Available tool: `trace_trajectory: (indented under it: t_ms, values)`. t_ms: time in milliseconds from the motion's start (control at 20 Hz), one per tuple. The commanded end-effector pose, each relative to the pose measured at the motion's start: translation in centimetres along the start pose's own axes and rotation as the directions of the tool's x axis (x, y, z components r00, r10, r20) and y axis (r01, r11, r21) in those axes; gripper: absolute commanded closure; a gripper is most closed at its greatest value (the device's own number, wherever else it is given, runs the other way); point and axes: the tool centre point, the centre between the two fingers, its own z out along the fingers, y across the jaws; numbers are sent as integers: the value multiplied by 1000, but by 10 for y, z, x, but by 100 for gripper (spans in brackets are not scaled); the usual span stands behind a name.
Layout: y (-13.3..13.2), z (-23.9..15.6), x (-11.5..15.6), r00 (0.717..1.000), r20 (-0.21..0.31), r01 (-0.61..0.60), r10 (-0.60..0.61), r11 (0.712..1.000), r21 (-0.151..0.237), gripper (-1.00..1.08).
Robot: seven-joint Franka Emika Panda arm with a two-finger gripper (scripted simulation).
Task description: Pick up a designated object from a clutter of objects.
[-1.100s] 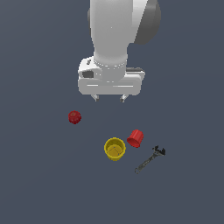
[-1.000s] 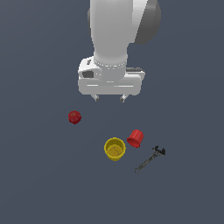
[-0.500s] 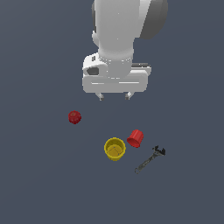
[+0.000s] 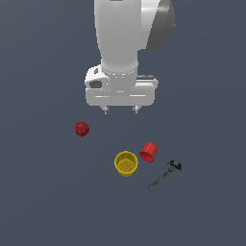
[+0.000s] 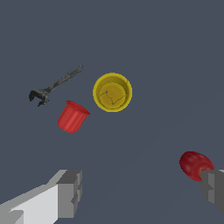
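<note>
The small glossy red apple-like ball (image 4: 82, 128) lies on the dark floor at the exterior view's left; in the wrist view it (image 5: 194, 165) sits just by one fingertip. My gripper (image 4: 120, 110) hangs open and empty above the floor, to the right of the ball and above it in the picture. The clutter lies below it: a yellow cup (image 4: 126, 163), a smaller red cup (image 4: 149, 152) lying tilted, and a thin dark grey wrench (image 4: 164, 175). The wrist view shows the yellow cup (image 5: 112, 92), red cup (image 5: 72, 116) and wrench (image 5: 54, 85) too.
The dark grey floor (image 4: 43, 202) spreads all around. The white arm (image 4: 125, 38) rises above the gripper at the top of the exterior view.
The gripper and arm have shifted slightly to the exterior view's left and turned a little. The ball, cups and wrench have not moved.
</note>
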Motion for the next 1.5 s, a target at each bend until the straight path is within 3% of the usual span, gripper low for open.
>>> trace_trajectory:
  t_ms: [0,450,900,1450]
  values:
    - [13,12,-1,1000,0,-12,12,1000,4,-92]
    - [87,80,-15,996,-7,-87,87,996,20,-92]
    - [173,157,-62,983,-16,-185,185,983,16,-92]
    - [221,200,-107,969,-19,-248,248,969,-1,-92]
